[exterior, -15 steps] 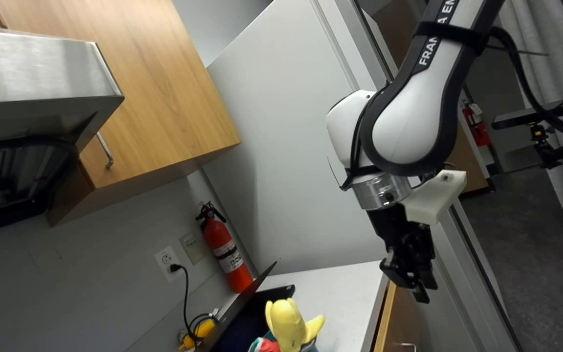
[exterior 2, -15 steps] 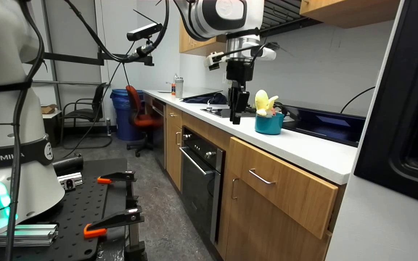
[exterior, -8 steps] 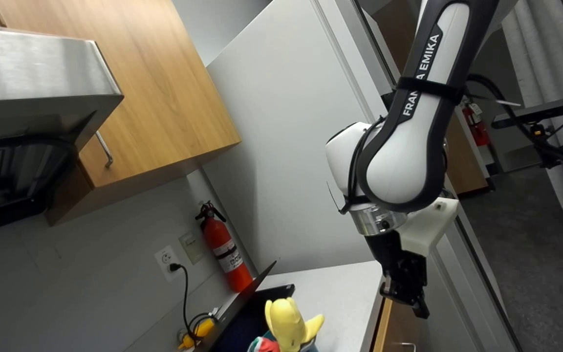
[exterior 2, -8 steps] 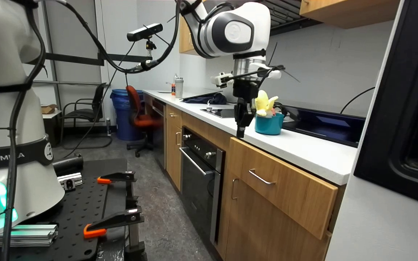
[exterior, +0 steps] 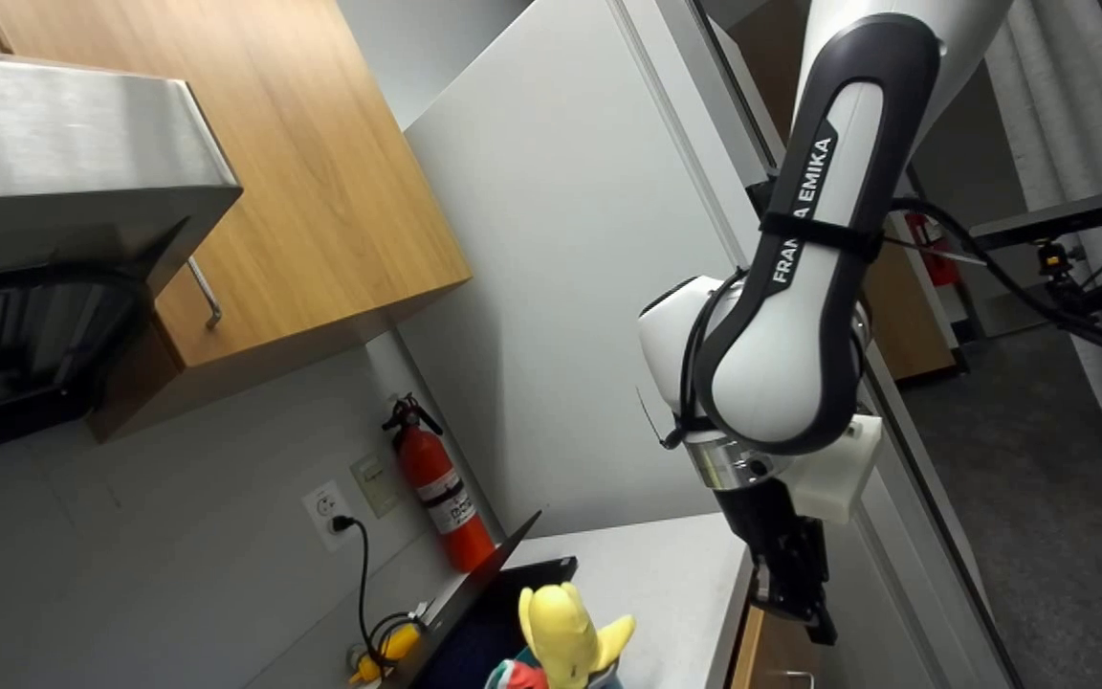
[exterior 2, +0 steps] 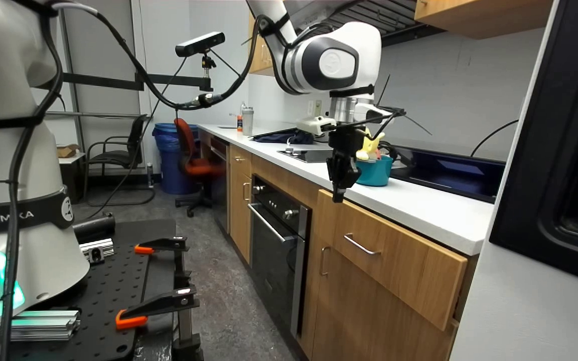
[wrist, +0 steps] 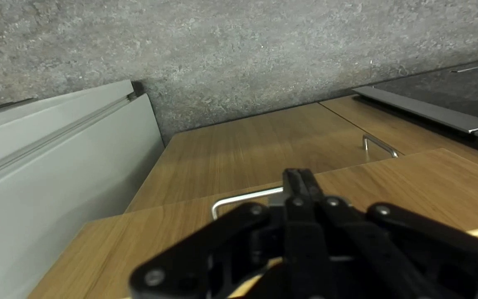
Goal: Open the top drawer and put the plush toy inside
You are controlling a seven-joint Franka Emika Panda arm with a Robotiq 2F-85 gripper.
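Note:
The plush toy [exterior: 561,632] is yellow and sits in a teal pot [exterior 2: 377,173] on the counter. In an exterior view the arm partly hides the toy [exterior 2: 371,148]. The top drawer [exterior 2: 409,260] has a light-wood front with a silver handle [exterior 2: 362,245]. Its front stands a little out from the cabinet; its inside is hidden. My gripper [exterior 2: 338,196] hangs above the drawer front's top edge, left of the handle in that view. In the wrist view the gripper [wrist: 299,171] has its fingertips together, with nothing between them. They overlap the drawer handle [wrist: 245,197], apparently from above.
A white counter [exterior 2: 434,215] runs behind the drawer. A black and blue tray [exterior 2: 449,173] lies on it beside the pot. An oven [exterior 2: 276,240] adjoins the drawer. A pale wall panel [wrist: 77,174] stands close on one side. A lower door handle [wrist: 380,145] shows.
My gripper has moved down toward the drawer front, and slightly right in an exterior view. In an exterior view the fingertips look closer together than a second ago. The toy and drawer have not moved.

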